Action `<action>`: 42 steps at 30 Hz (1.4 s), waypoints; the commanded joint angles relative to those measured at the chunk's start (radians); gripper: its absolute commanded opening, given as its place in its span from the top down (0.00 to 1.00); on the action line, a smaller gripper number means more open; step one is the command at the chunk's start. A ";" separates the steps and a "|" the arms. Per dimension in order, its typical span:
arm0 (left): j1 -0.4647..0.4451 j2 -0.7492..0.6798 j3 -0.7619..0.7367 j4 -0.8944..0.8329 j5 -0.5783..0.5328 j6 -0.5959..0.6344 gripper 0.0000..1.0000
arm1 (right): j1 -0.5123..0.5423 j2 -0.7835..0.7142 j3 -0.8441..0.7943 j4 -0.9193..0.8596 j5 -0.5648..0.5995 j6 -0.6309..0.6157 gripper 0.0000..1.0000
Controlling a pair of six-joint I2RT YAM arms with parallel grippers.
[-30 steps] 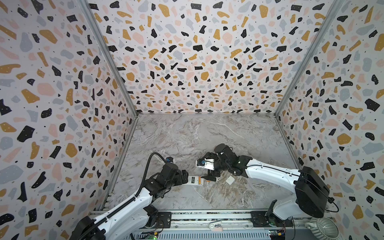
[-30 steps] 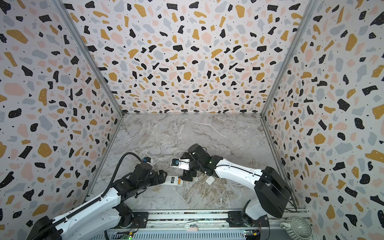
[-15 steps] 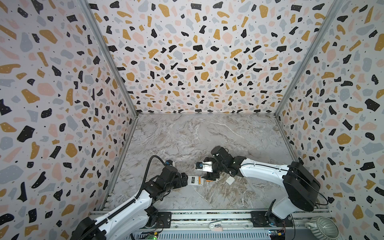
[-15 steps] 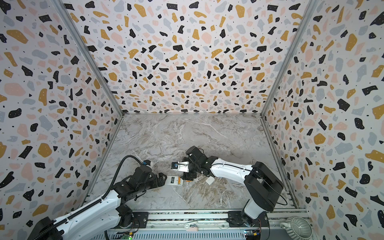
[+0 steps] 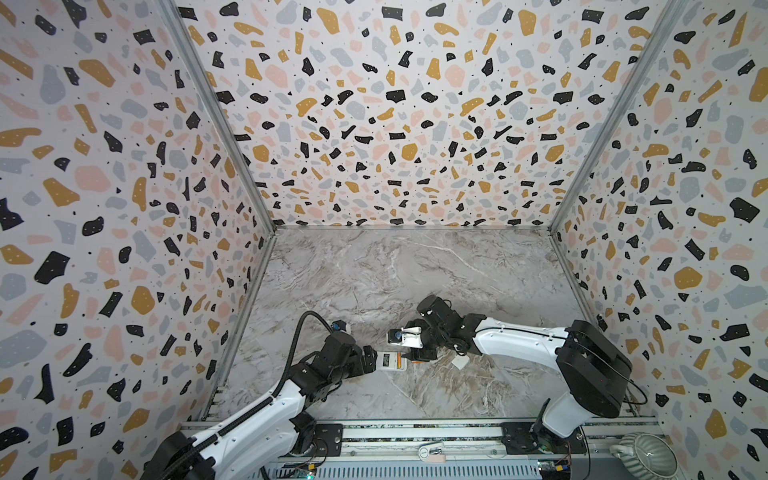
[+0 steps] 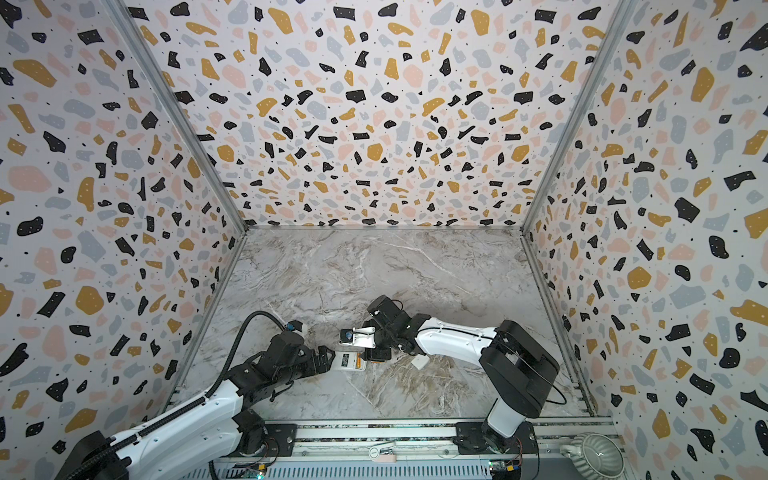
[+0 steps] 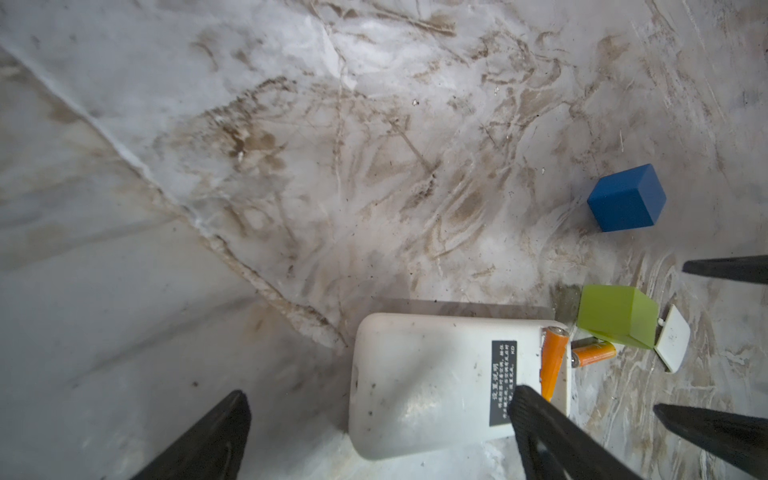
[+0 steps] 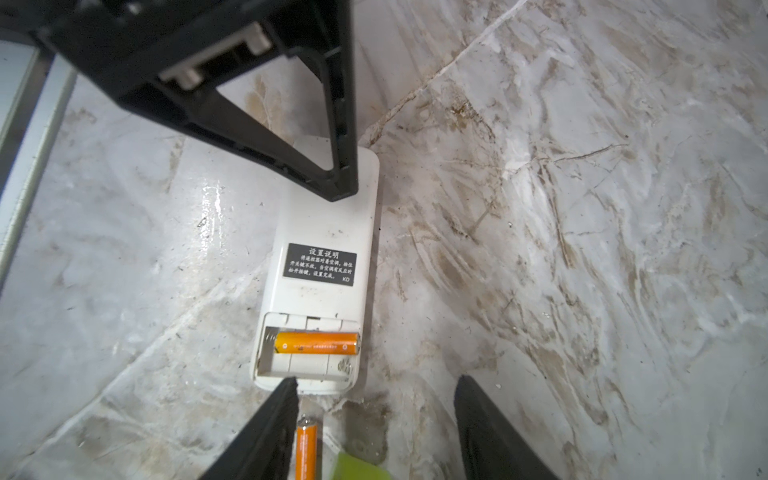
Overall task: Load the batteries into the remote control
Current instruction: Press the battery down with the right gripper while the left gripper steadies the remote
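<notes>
My right arm point(image 5: 519, 338) has shifted toward the remote control point(image 8: 320, 232). Around it: marble tabletop point(image 5: 415, 270), terrazzo walls point(image 5: 374, 124). Its bay point(image 8: 307, 362): one battery point(image 8: 316, 343); second battery point(image 8: 306, 449) just off its end. Jaws apart on left gripper point(image 7: 379, 392), right gripper point(image 8: 376, 380).

Both arms extend low and inward, wrists nearly meeting at the middle: the left claw point(image 5: 371, 360) points rightward with jaws spread wide, while the right claw point(image 5: 419, 356) angles downward and leftward with jaws partly apart.
</notes>
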 commanded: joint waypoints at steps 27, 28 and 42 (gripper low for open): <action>0.005 -0.003 -0.052 0.051 0.014 -0.011 0.01 | 0.048 0.114 0.090 -0.058 0.055 -0.015 0.55; 0.005 -0.004 -0.053 0.051 0.014 -0.014 0.01 | 0.050 0.117 0.091 -0.059 0.055 -0.015 0.56; 0.005 0.010 -0.065 0.071 0.020 -0.014 0.14 | 0.056 0.151 0.105 -0.085 0.067 -0.017 0.61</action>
